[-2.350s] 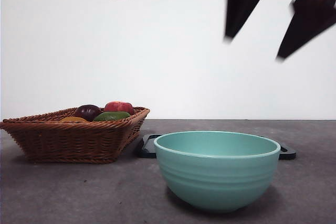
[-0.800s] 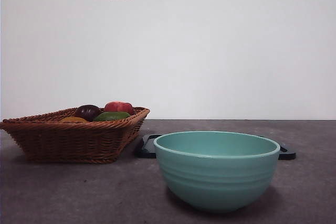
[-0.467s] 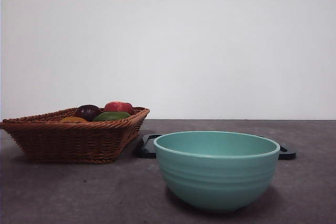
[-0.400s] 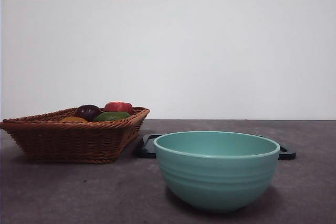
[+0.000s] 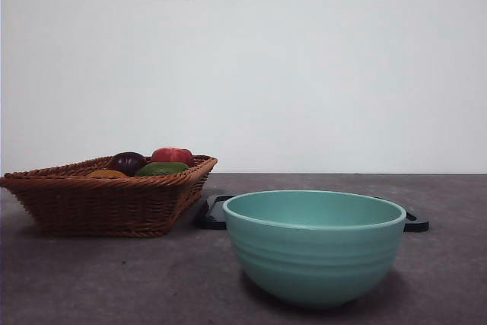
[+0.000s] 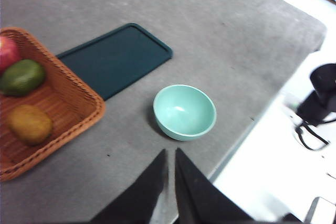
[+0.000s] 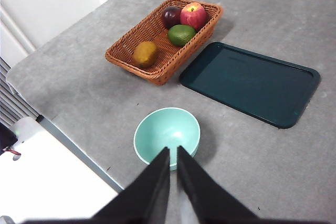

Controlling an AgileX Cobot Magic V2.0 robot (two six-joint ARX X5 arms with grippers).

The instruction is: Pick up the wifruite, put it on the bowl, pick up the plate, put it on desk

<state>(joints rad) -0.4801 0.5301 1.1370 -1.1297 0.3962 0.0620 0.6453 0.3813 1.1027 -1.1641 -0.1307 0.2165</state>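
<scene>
The left end effector point(image 6: 170, 153) hangs high above the desk point(image 6: 220, 35) with its two jaws drawn nearly together, only a thin slit between them, and nothing in them. The right end effector point(image 7: 173, 150) sits the same way: jaws almost touching, empty, well above the bowl point(image 7: 167, 135).

The wifruite point(image 7: 145, 53) lies in the wicker basket point(image 7: 131, 56), at the end nearest the desk's edge, apart from the green fruit point(image 7: 181, 34), the red apple point(image 7: 193, 14) and the dark purple fruit point(image 7: 170, 16) grouped at the other end. The front view shows no arm at all, and only a sliver of the wifruite point(image 5: 106, 173) over the basket rim. It also hides most of the dark tray point(image 5: 215, 212) behind the bowl; the wrist views show that tray bare, lying just beside the basket.

The bowl stands empty near the desk's front edge, apart from basket and tray, with bare desk all around it.
</scene>
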